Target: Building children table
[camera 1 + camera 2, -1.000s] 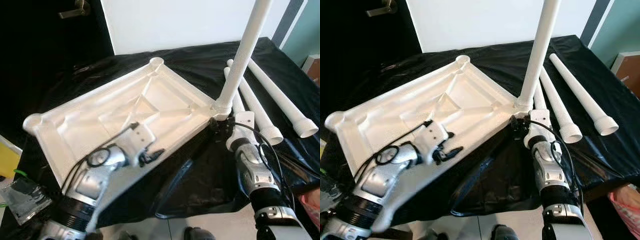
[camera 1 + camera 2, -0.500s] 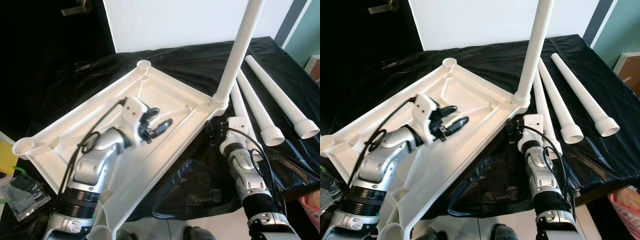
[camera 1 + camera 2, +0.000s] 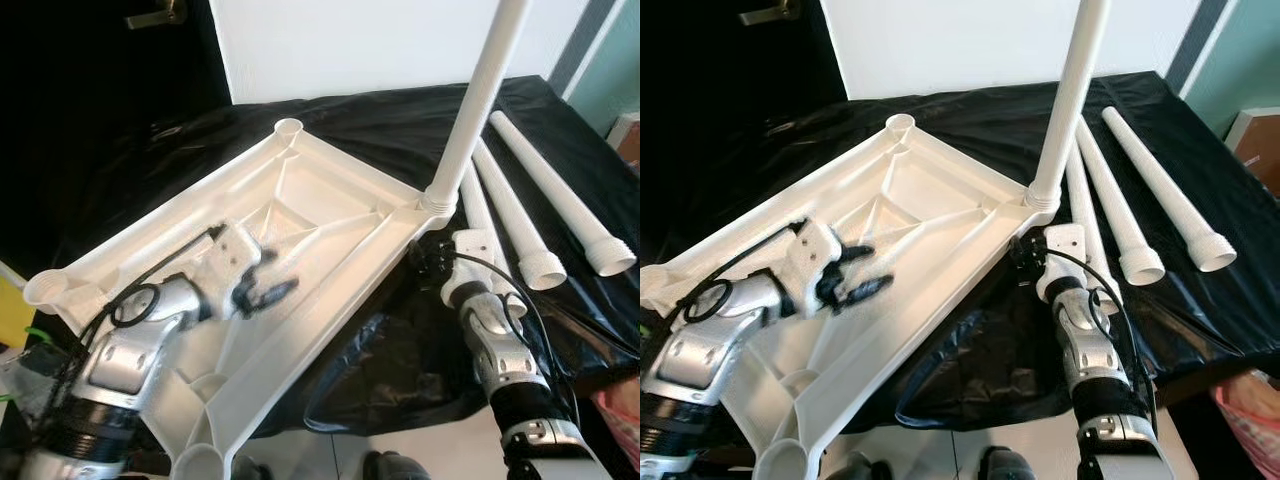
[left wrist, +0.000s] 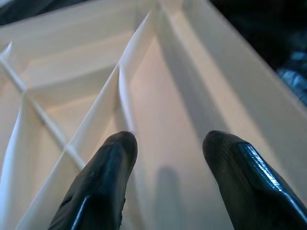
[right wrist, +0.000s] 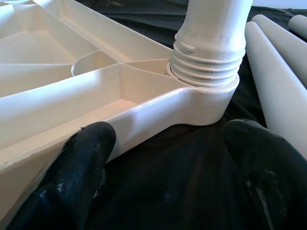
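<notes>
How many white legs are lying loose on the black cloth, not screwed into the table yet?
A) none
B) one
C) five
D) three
D: three loose legs lie side by side on the black cloth, while one screwed-in leg stands upright in the corner of the upside-down tabletop.

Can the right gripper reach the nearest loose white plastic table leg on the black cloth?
Probably yes. The right gripper is open beside the nearest loose white plastic table leg, with only bare black cloth between them.
</notes>
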### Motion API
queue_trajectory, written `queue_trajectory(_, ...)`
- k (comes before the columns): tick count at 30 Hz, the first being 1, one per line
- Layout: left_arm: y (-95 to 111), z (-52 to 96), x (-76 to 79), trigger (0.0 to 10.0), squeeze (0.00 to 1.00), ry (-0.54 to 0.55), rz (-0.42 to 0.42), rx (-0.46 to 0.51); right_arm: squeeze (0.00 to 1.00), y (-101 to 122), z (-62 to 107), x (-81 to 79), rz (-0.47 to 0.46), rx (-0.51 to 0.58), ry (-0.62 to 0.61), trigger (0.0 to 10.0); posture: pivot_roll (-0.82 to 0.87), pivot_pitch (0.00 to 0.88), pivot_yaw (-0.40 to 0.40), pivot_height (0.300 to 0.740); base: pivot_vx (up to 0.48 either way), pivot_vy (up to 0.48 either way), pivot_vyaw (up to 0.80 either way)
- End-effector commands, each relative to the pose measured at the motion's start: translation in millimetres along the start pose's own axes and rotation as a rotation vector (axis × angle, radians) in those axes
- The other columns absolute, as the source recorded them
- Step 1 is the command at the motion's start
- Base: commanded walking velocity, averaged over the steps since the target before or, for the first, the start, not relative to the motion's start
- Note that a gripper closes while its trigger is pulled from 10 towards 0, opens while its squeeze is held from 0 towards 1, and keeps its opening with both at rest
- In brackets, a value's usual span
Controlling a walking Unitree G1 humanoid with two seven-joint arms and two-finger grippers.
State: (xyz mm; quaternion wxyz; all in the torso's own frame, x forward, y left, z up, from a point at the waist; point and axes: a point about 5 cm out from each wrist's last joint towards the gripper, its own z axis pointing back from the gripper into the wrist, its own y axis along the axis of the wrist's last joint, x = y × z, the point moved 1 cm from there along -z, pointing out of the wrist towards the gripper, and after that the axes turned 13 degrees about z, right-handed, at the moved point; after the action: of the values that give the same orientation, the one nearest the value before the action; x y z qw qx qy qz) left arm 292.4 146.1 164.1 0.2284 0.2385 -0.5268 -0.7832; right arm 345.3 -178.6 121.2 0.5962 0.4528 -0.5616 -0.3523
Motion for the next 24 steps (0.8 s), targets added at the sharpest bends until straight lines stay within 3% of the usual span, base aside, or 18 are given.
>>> queue_trajectory(1, -5.9, 3.3, -3.1, 10.0, 0.00, 0.019, 0.009, -0.029, 0.00, 7.5, -5.5, -9.8, 0.003, 0.023, 0.047, 10.0, -0.02, 0.111, 0.012, 0.740, 0.000, 0.000, 0.00)
queue_trajectory(9, -17.4, 19.0, -3.2, 10.0, 0.00, 0.028, -0.003, -0.114, 0.00, 10.6, -8.0, -9.8, 0.004, 0.030, 0.056, 10.0, -0.01, 0.131, 0.008, 0.740, 0.000, 0.000, 0.00)
queue_trajectory(14, -25.8, 23.2, 13.3, 10.0, 0.00, -0.053, 0.029, -0.172, 0.00, 10.3, -11.2, -13.4, -0.008, 0.025, 0.091, 10.0, 0.00, 0.135, 0.007, 0.740, 0.000, 0.000, 0.00)
queue_trajectory(15, -28.9, 19.5, 25.9, 10.0, 0.00, -0.114, 0.044, -0.184, 0.00, 10.9, -13.9, -17.4, -0.010, 0.026, 0.117, 10.0, 0.00, 0.132, 0.008, 0.740, 0.000, 0.000, 0.00)
queue_trajectory(18, -30.6, 16.0, 36.7, 10.0, 0.00, -0.168, 0.054, -0.188, 0.00, 11.7, -16.5, -21.4, -0.016, 0.027, 0.145, 10.0, 0.00, 0.132, 0.009, 0.740, 0.000, 0.000, 0.00)
queue_trajectory(19, -30.7, 8.3, 48.3, 10.0, 0.00, -0.217, 0.059, -0.181, 0.00, 14.5, -20.2, -27.2, -0.014, 0.037, 0.182, 10.0, 0.00, 0.128, 0.008, 0.740, 0.000, 0.000, 0.00)
queue_trajectory(21, -30.7, 8.3, 48.3, 10.0, 0.00, -0.217, 0.059, -0.181, 0.00, 14.5, -20.2, -27.2, -0.014, 0.037, 0.182, 10.0, 0.00, 0.128, 0.008, 0.740, 0.000, 0.000, 0.00)
queue_trajectory(24, -26.6, -9.5, 65.8, 10.0, 0.00, -0.274, 0.058, -0.146, 0.00, 20.7, -27.9, -37.2, -0.029, 0.048, 0.239, 10.0, 0.00, 0.124, 0.007, 0.740, 0.000, 0.000, 0.00)
